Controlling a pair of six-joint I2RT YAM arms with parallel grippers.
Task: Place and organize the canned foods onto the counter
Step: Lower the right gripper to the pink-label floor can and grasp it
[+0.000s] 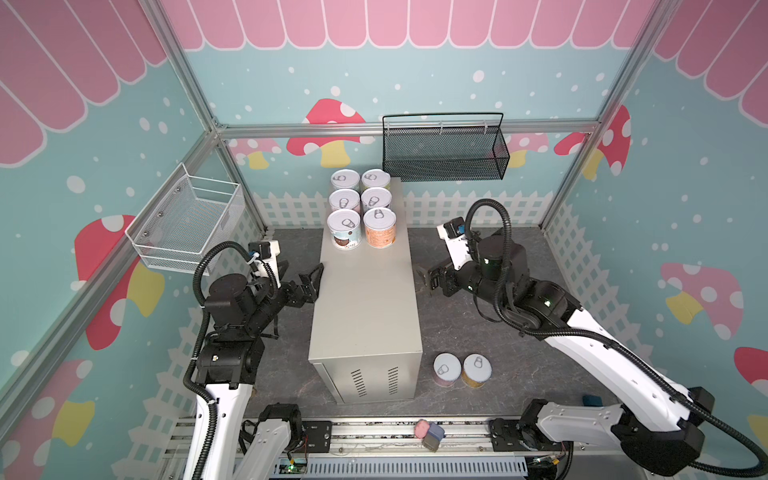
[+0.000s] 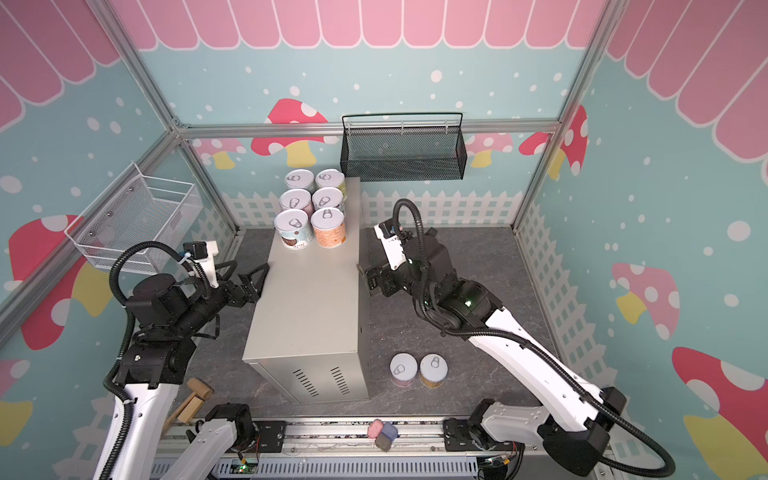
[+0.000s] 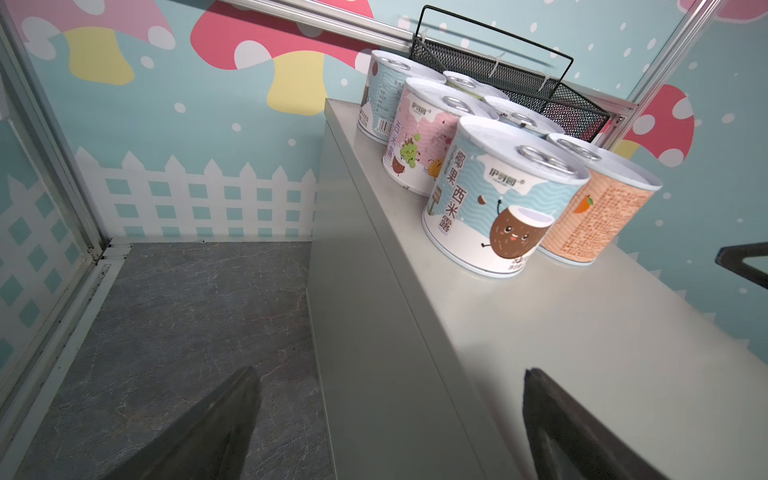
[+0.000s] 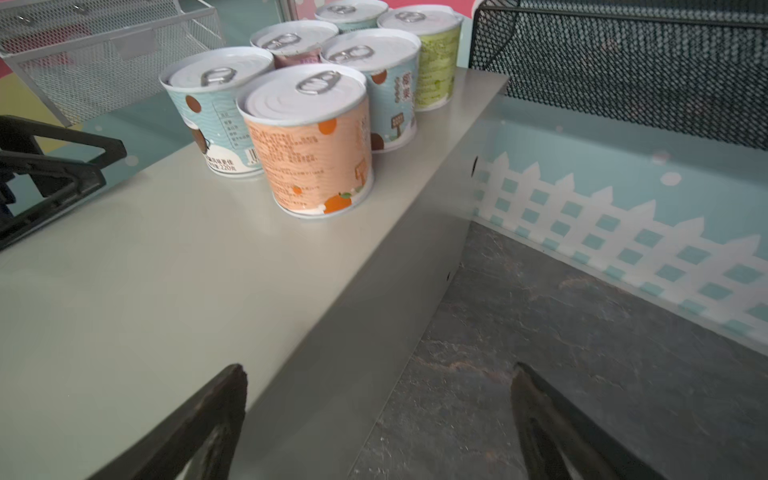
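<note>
1. Right wrist view shows the right pincer [image 4: 378, 368] wide open with nothing in it, just beside the right edge of the counter [image 4: 166, 266].
2. The left pincer [image 3: 390, 370] is wide open and empty too, at the counter's left edge.
3. The six cans [image 1: 345, 200] on the counter top stand at its far end, in two lines of three. The nearest two are a blue can [image 1: 344, 230] and an orange can [image 1: 380, 228].
4. Two more sit on the floor [image 1: 478, 316], by the counter's near right corner: a pink can [image 1: 447, 369] and a yellow can [image 1: 476, 369], side by side.
5. That makes eight cans: six up, two down. I also count two baskets: a black basket [image 1: 444, 153] on the far wall and a white basket [image 1: 187, 224] on the left wall.
6. I think this is the gap between one can and the next. The right pincer is closer, so it should come near, go down, close on one floor can, and set it just in front of the orange can without bumping it.
</note>
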